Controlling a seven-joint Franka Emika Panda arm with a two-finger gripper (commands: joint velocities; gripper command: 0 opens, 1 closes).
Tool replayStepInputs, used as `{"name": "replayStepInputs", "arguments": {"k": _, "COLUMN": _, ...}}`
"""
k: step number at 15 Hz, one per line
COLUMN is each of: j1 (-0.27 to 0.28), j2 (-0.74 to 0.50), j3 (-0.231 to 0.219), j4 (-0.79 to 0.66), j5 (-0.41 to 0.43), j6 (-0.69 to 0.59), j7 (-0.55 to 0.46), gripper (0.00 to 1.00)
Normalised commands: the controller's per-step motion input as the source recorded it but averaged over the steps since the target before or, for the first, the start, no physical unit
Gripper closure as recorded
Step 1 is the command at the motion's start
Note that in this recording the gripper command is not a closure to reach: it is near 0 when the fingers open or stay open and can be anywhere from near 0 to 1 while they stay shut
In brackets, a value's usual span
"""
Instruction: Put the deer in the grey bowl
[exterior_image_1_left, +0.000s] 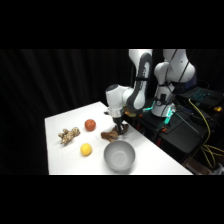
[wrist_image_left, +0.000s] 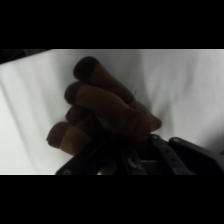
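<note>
fingers (exterior_image_1_left: 119, 129) clamped on the deer (wrist_image_left: 107, 112) in wrist view; grey bowl (exterior_image_1_left: 119, 155) only in side view

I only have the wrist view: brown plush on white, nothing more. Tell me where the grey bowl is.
Observer: In the side view the grey bowl sits just in front of the deer, nearer the camera.
Operator: List what else lies close.
Observer: A red fruit and a yellow fruit lie to the picture's left of the deer, apart from it.
Operator: Report any other object.
Observer: A tan ginger root lies farther left.
</note>
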Motion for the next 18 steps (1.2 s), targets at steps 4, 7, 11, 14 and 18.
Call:
{"name": "replayStepInputs", "arguments": {"k": 4, "j1": 0.008, "j2": -0.47, "j3": -0.095, "j4": 0.0, "j5": -0.191, "j6": -0.43, "j7": 0.13, "gripper": 0.4}}
{"name": "replayStepInputs", "arguments": {"k": 7, "j1": 0.061, "j2": -0.72, "j3": -0.164, "j4": -0.02, "j5": -0.353, "j6": -0.64, "j7": 0.23, "gripper": 0.39}}
{"name": "replayStepInputs", "arguments": {"k": 11, "j1": 0.058, "j2": -0.6, "j3": -0.024, "j4": 0.04, "j5": -0.304, "j6": -0.5, "j7": 0.24, "gripper": 0.39}}
{"name": "replayStepInputs", "arguments": {"k": 14, "j1": 0.1, "j2": -0.32, "j3": 0.144, "j4": 0.1, "j5": 0.031, "j6": -0.23, "j7": 0.07, "gripper": 0.39}}
{"name": "replayStepInputs", "arguments": {"k": 18, "j1": 0.159, "j2": -0.14, "j3": 0.176, "j4": 0.15, "j5": 0.191, "j6": -0.1, "j7": 0.01, "gripper": 0.38}}
